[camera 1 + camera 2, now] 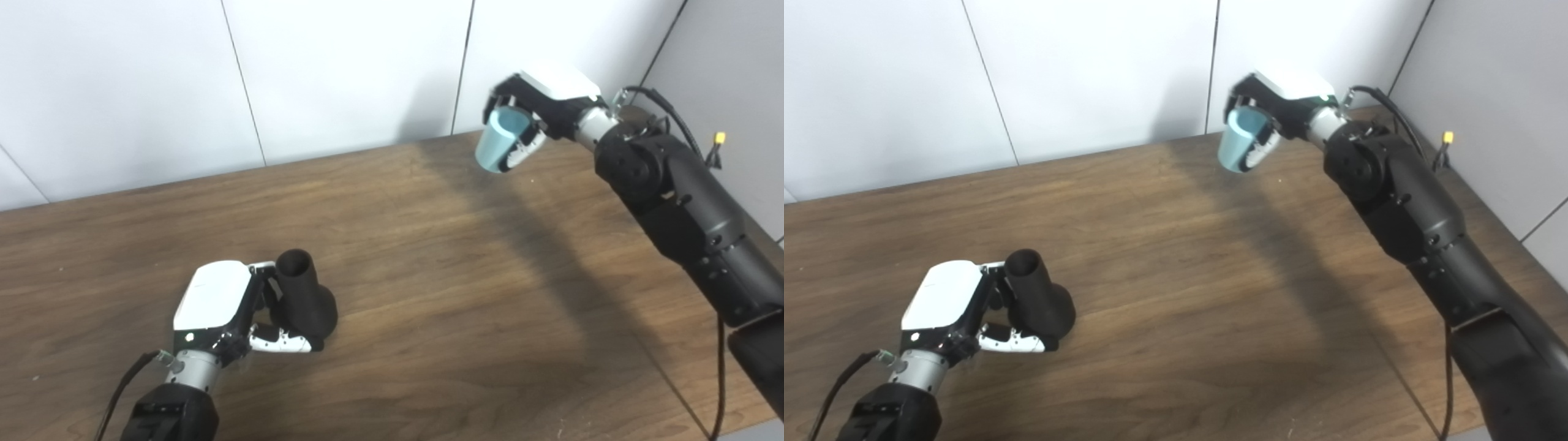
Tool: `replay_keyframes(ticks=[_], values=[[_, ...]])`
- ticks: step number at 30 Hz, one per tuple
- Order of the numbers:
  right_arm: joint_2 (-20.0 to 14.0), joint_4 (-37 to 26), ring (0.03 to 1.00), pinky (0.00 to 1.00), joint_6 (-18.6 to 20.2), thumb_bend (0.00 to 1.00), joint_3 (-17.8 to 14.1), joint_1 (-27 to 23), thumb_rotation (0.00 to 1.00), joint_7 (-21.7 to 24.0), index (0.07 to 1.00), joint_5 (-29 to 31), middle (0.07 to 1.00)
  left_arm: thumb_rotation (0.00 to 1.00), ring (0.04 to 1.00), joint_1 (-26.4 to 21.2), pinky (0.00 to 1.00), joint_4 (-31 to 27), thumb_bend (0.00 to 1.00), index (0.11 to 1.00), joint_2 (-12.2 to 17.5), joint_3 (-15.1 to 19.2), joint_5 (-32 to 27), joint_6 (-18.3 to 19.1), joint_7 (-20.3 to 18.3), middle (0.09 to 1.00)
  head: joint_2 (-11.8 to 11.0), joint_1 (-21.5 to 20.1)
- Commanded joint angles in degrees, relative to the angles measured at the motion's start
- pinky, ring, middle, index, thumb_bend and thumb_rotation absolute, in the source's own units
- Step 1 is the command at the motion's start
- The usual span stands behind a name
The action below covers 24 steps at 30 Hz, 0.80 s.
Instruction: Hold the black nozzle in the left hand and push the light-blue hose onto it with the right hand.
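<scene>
A dark wood-grain surface point(429, 257) is seen filling most of both views, backed by pale wall panels point(343, 67). The right arm point(680, 202), black and jointed, is stretched from the lower right edge up toward the far right part of the surface. At its end the right hand point(539, 113) is raised in the air near the wall, its fingers closed around the light-blue hose point(502, 139), a short tube whose open end is turned toward the camera. The left hand point(229, 309) is set low at the near left, its fingers and thumb wrapped about the black nozzle point(304, 300). The nozzle is stood on the surface on its wide base, narrow open mouth up, tilted slightly. Hose and nozzle are kept well apart.
</scene>
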Motion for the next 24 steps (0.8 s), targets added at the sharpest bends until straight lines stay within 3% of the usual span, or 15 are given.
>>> replay_keyframes(ticks=[1,8,10,14,20,24], values=[[-0.64,-3.27,0.396,0.49,0.78,0.52,-0.92,-3.45,0.0,1.32,0.522,0.01,0.494,0.0,0.446,0.78,0.38,0.27,0.51,0.498,-0.28,-0.72,0.26,0.51,-1.57,0.464,0.09,0.49],[1.9,-13.8,0.397,0.43,4.15,0.52,-0.2,-5.27,0.0,8.49,0.512,-0.2,0.506,0.0,0.441,0.44,0.37,0.65,0.5,0.498,-1.33,-1.47,1.52,1.54,-2.32,0.464,0.16,3.19],[2.6,-16.59,0.411,0.52,4.45,0.52,0.56,-5.59,0.0,10.4,0.517,-0.83,0.487,0.0,0.452,0.4,0.39,0.81,0.51,0.493,-1.4,-1.81,1.71,1.52,-2.15,0.473,0.19,3.96],[5.02,-20.84,0.386,0.41,4.09,0.52,1.79,-6.37,0.0,12.97,0.519,-0.14,0.497,0.0,0.456,0.28,0.4,0.81,0.51,0.492,-1.65,-2.37,2.33,2.16,-2.68,0.475,0.54,5.16],[9.23,-24.54,0.393,0.42,3.5,0.52,3.2,-6.5,0.0,15.03,0.506,0.89,0.488,0.0,0.457,0.12,0.4,0.69,0.5,0.487,-1.95,-2.8,2.53,2.54,-3.23,0.484,0.6,5.51],[12.59,-27.68,0.359,0.31,6.26,0.51,4.14,-6.02,0.0,17.38,0.533,0.25,0.466,0.0,0.46,0.09,0.4,0.66,0.51,0.488,-2.41,-3.01,2.79,3.21,-3.74,0.481,0.64,6.77]])
